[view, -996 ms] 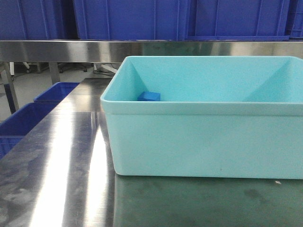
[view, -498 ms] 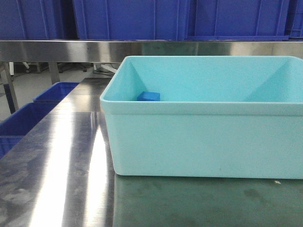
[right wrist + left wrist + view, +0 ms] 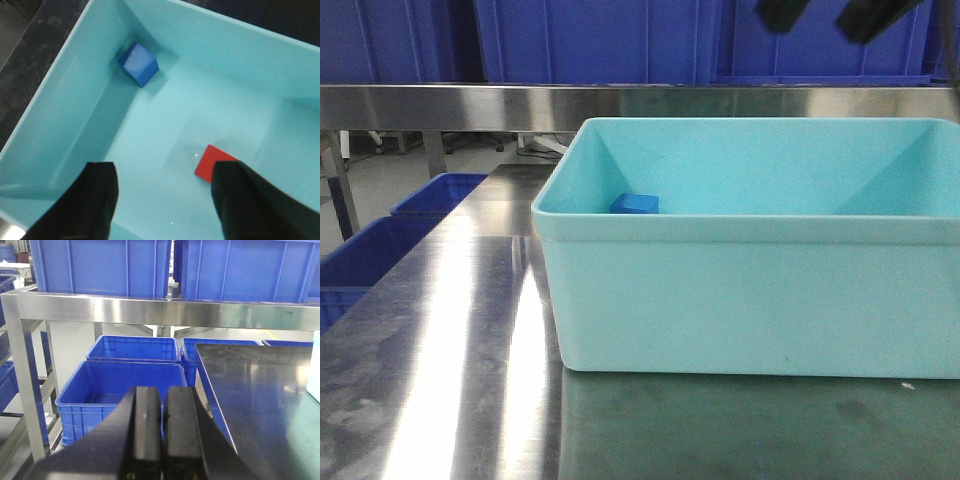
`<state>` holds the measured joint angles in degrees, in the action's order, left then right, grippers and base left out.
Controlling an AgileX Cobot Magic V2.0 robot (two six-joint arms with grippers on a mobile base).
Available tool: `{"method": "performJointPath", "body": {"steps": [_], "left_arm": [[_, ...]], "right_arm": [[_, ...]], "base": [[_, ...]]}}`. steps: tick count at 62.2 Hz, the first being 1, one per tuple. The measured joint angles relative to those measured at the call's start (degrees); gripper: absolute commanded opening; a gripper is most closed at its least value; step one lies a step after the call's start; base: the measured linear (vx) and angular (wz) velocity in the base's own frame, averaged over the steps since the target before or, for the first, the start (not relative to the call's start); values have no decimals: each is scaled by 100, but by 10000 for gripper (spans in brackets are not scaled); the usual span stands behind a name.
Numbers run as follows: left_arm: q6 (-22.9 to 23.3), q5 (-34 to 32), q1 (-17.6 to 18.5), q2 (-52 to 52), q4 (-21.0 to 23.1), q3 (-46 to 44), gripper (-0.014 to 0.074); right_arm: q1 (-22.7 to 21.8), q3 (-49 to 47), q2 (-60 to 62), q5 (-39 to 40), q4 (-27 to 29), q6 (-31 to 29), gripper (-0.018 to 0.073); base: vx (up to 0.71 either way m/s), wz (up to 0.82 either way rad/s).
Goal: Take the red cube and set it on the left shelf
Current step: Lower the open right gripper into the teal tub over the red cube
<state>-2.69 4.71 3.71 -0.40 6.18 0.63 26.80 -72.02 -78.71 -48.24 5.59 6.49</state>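
The right arm's black two-fingered gripper (image 3: 170, 210) hung over the light turquoise plastic tub (image 3: 60, 95), its jaws spread wide and holding nothing. The small red cube (image 3: 212, 162) lay on the tub floor below, partly hidden behind one finger rather than centred between the two. A small blue cube (image 3: 139, 63) sat well apart in a far corner. The left arm's gripper (image 3: 161, 440) was nearly closed and empty, facing the left shelf (image 3: 150, 310), a shiny stainless-steel rack carrying dark blue ribbed plastic crates (image 3: 100, 265). The pick appeared to be at the reaching stage. The next move would likely call for centring the jaws over the red cube, lowering and closing.
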Motion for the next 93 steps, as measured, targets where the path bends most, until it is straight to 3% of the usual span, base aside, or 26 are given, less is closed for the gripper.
{"method": "performJointPath", "body": {"steps": [20,28,48,93], "left_arm": [[0,0,0,0,0,0,102],[0,0,0,0,0,0,102],[0,0,0,0,0,0,101],[0,0,0,0,0,0,102]], "right_arm": [[0,0,-462,522,9,177,564],[-88,0,-520,522,13,514,564],[-401,0,-890,-384,-486,1336,564],[-326,-11,-2293,-278,-559,1539,561]], "base": [[0,0],[0,0],[0,0],[0,0]]}}
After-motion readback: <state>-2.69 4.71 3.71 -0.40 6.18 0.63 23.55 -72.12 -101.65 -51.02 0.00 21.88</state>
